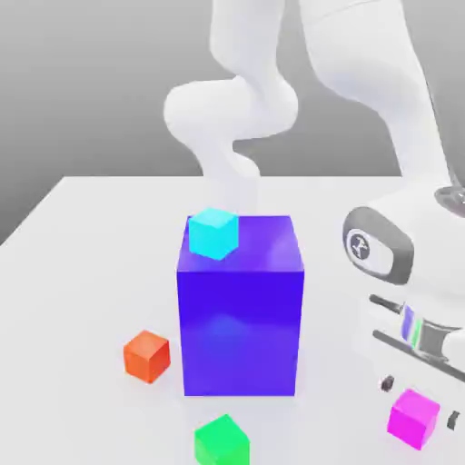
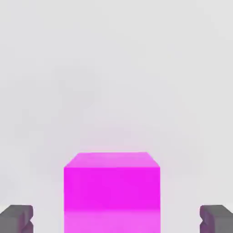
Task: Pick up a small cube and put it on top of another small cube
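My claw: the two-fingered claw [image 1: 420,402] is open around the pink cube, a fingertip to either side, apart from it.
Pink cube: the small glossy magenta-pink cube [image 1: 413,419] sits between my fingertips at the exterior view's right.
Green cube: a small bright green cube [image 1: 222,441] lies before the block.
Orange cube: a small orange-red cube [image 1: 147,356] rests beside the block.
Block: a large glossy blue-purple block [image 1: 240,331] stands on the pale counter [image 1: 95,263].
Cyan cube: a small cyan cube [image 1: 214,233] sits atop it.
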You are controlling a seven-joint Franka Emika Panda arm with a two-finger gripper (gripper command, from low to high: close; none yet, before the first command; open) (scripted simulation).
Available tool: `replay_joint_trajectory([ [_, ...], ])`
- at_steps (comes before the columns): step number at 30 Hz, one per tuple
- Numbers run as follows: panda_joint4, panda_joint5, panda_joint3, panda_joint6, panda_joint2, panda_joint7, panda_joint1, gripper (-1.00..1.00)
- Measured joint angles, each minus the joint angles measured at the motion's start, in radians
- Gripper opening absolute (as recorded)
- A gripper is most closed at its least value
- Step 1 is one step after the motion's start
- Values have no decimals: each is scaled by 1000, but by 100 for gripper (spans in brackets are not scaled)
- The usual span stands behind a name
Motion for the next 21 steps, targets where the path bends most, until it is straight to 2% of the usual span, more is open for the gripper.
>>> replay_joint_trajectory([
  [6,0,0,0,-1,1,-1,0,-100],
  [11,-35,59,40,-120,-152,-55,-45,-100],
  [21,-86,179,-119,-216,-307,-402,-349,-100],
])
